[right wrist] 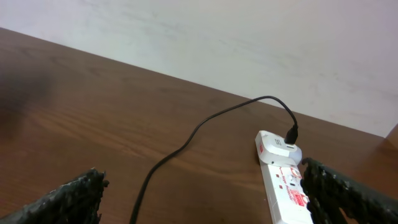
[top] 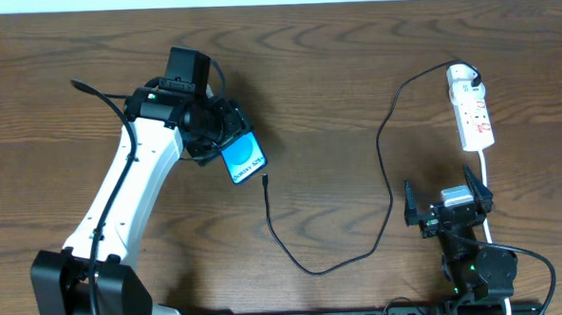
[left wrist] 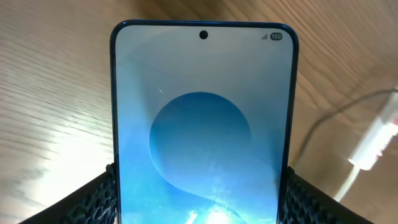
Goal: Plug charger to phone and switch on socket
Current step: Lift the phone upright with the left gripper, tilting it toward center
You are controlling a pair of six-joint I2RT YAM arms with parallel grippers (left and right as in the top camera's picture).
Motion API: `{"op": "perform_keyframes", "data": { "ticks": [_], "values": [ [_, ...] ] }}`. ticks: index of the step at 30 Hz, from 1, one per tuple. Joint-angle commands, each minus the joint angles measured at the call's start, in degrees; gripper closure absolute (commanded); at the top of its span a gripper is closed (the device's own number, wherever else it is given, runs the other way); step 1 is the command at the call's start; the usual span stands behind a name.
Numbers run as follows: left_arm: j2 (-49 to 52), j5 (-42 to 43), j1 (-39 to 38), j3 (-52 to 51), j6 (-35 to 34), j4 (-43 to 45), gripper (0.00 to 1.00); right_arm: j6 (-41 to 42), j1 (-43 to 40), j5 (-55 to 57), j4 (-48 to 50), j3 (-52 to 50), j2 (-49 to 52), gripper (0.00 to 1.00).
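My left gripper (top: 221, 141) is shut on the phone (top: 243, 159). In the left wrist view the phone (left wrist: 202, 93), screen lit white with a blue circle, sits between both black pads (left wrist: 99, 199) of my left gripper (left wrist: 199, 202), touching each edge. The charger (top: 380, 144) is a thin black cable; its tip (top: 264, 181) lies loose on the table just below the phone, and its black plug (right wrist: 292, 132) sits in the round end of the socket (top: 473, 111). My right gripper (top: 444, 200) stands open below the socket (right wrist: 283, 186), with nothing between the fingers of my right gripper (right wrist: 202, 186).
The thick white cord (top: 488, 182) runs from the socket down past my right arm. The charger cable loops across the front middle of the table (top: 314, 268). My white left arm (top: 121, 202) crosses the left half. A pale wall (right wrist: 249, 37) borders the far table edge.
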Motion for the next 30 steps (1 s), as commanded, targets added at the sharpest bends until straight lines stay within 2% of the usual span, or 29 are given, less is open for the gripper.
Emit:
{"op": "perform_keyframes", "data": {
  "ticks": [1, 7, 11, 14, 20, 27, 28, 30],
  "values": [
    [-1.14, 9.09, 0.31, 0.22, -2.05, -0.11, 0.32, 0.5, 0.33, 0.04, 0.0, -0.24, -0.35, 0.01],
    [-1.14, 15.15, 0.31, 0.22, -2.05, -0.11, 0.32, 0.55, 0.33, 0.02, -0.02, -0.24, -0.35, 0.01],
    [-1.14, 16.04, 0.31, 0.22, -3.78, 0.13, 0.32, 0.61, 0.35, -0.02, 0.0, -0.24, -0.35, 0.01],
    [-1.14, 16.09, 0.31, 0.22, -4.24, 1.22, 0.32, 3.56, 0.35, -1.07, 0.02, -0.24, -0.35, 0.01],
    [-1.14, 16.28, 0.31, 0.22, -7.8, 2.47, 0.32, 24.02, 0.35, -1.05, 0.04, -0.24, -0.35, 0.01],
    [-1.14, 17.11, 0.31, 0.22, -11.34, 3.58, 0.32, 61.48, 0.35, -1.75, 0.11, -0.24, -0.35, 0.01],
    [-1.14, 17.09, 0.31, 0.22, -11.5, 3.89, 0.32, 71.82, 0.35, -1.7, 0.11, -0.24, -0.35, 0.01],
    [-1.14, 17.11, 0.31, 0.22, -11.54, 4.09, 0.32, 78.03, 0.33, -1.66, 0.11, -0.24, -0.35, 0.01]
  ]
}}
